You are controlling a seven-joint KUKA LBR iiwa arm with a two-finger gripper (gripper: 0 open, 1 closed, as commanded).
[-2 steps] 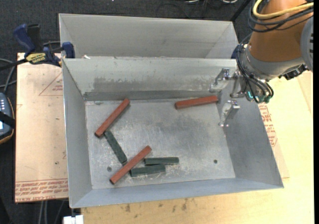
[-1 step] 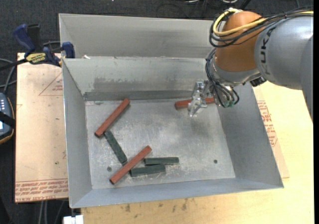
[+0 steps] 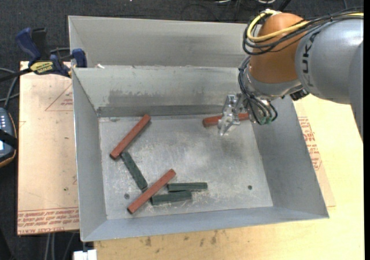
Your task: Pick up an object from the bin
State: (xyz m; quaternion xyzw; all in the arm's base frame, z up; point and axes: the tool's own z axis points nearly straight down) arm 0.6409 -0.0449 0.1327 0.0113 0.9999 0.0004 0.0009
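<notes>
The gripper [image 3: 227, 120] stands near the back right corner of the bin [image 3: 162, 45], its fingers drawn narrow across a short red bar [image 3: 211, 121] that passes between them. The bar's long axis runs parallel to the back wall, with an end projecting on either side of the fingers. It cannot be determined whether the bar is clear of the floor.

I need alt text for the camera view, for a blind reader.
The robot's gripper is over a short red-brown flat stick by the far wall of the grey metal bin. More red-brown and dark green flat sticks lie at lower left.
</notes>
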